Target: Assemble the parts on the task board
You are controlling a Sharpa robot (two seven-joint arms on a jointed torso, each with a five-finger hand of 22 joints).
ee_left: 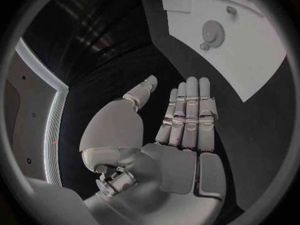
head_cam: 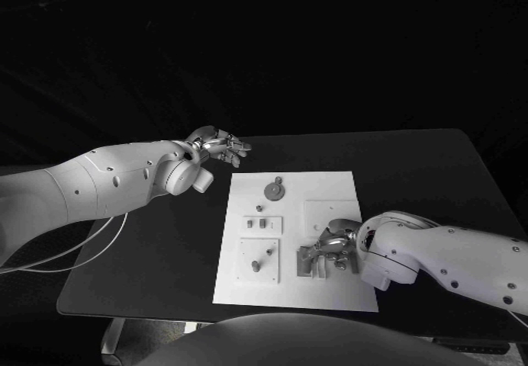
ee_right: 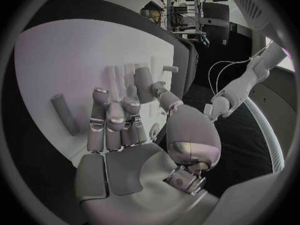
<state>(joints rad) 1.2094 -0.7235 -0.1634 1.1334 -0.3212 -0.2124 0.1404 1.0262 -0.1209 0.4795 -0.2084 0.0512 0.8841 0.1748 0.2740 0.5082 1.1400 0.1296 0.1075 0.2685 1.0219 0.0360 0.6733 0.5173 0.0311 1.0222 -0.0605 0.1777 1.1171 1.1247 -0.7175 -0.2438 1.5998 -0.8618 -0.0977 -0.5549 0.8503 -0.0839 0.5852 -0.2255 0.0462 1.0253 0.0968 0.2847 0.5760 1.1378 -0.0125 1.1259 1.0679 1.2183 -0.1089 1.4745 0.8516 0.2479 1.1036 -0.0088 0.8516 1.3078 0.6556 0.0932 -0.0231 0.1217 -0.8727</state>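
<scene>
Right hand point(head_cam: 333, 252) of mine hovers with fingers loosely curled over the flat white rectangular task board point(head_cam: 330, 187), holding nothing I can see. Left hand point(head_cam: 220, 145) waits open beside it. Small grey parts point(head_cam: 274, 188) lie scattered; most assembly seems undone.

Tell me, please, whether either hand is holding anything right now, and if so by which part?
Nothing is held. The left hand is flat with straight fingers above the black table. The right hand hovers, loosely curled, over the task board.
</scene>
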